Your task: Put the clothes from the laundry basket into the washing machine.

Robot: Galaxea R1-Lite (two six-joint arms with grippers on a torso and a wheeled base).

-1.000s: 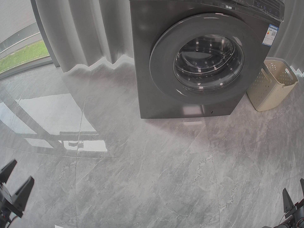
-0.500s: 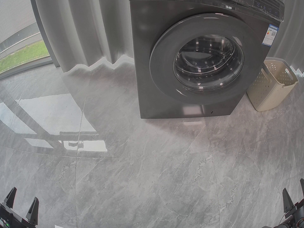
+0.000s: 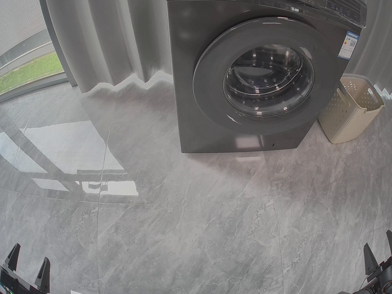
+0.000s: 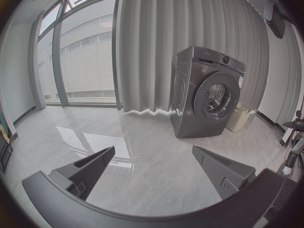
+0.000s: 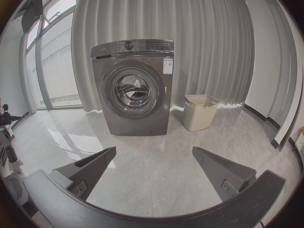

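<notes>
One laundry basket [image 3: 344, 121] beside one washing machine [image 3: 192, 82] stood well beyond the left gripper [image 4: 152, 149] and right gripper [image 5: 153, 149], both wide open and empty.

- Floor [image 3: 183, 225]: glossy grey marble-look tiles, thin grout lines crossing it, pale veining throughout.
- Bright window reflection on the tiles at the robot's left, with dark frame bars mirrored in it.
- Washing machine [image 3: 192, 103]: dark grey front-loader standing directly on the floor, round glass door facing the robot and shut.
- Laundry basket [image 3: 347, 119]: beige, perforated walls, standing on the floor just beside the machine's right side, open top up.
- Curtain [image 3: 106, 33]: pale, pleated, its hem reaching the floor behind the machine and mirrored in the tiles.
</notes>
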